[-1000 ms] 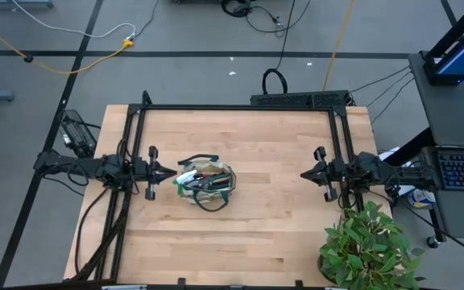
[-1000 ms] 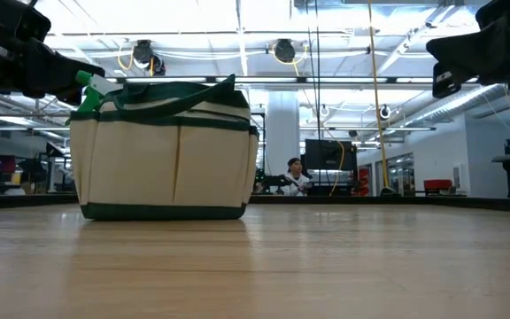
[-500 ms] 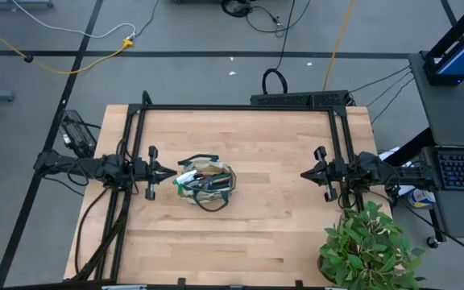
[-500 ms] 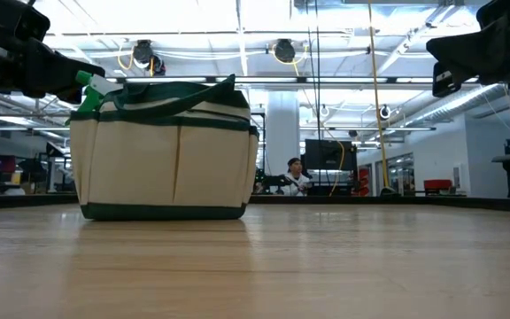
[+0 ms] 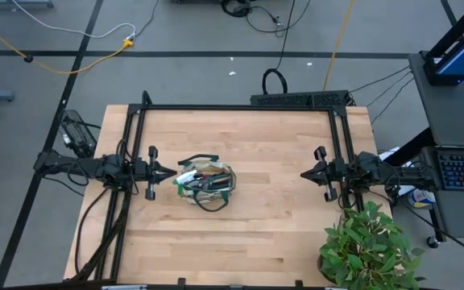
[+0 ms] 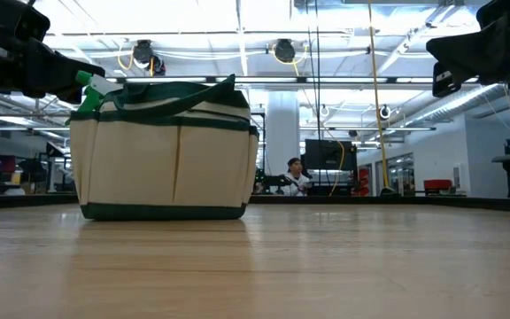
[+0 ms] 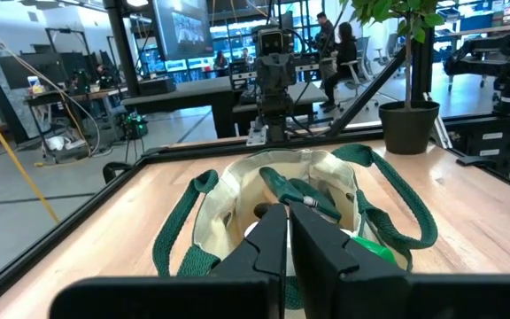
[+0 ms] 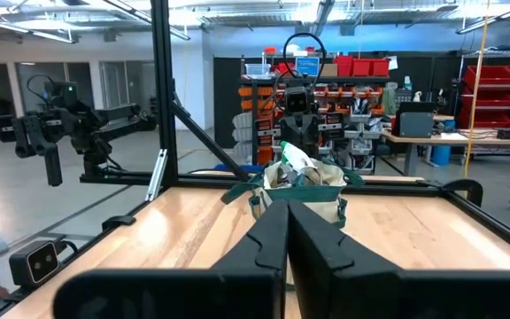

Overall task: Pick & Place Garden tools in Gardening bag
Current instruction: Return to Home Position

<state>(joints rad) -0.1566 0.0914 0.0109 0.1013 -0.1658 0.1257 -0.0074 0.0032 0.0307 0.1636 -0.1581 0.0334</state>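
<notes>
Just left of centre in the high view, the left hand (image 5: 170,171) hangs clenched, its two fingers pressed flat together with nothing between them. Its tips point at the gardening bag (image 5: 206,184) and end just beside the bag's rim; whether they touch it cannot be told. Its own wrist view shows those closed fingers (image 7: 273,232) over the open mouth of the bag (image 7: 237,182), whose dark green loop handles (image 7: 177,237) flop outward onto the wood. The bag stands upright on the worktop (image 5: 256,229), left of the middle, with the garden tools (image 5: 208,181) bunched inside it. A green-and-white item (image 5: 187,176) pokes out on the side nearest the left hand, and in the low view it rises above the bag's upper left edge (image 6: 91,85). At the right of the high view the right hand (image 5: 304,172) is likewise clenched and empty, well apart from the bag and pointing across the bare wood toward it. A leafy potted plant (image 5: 369,250) sits at the lower right corner of the worktop. In the low view a person (image 6: 297,174) shows far back in the room, right of the bag.
</notes>
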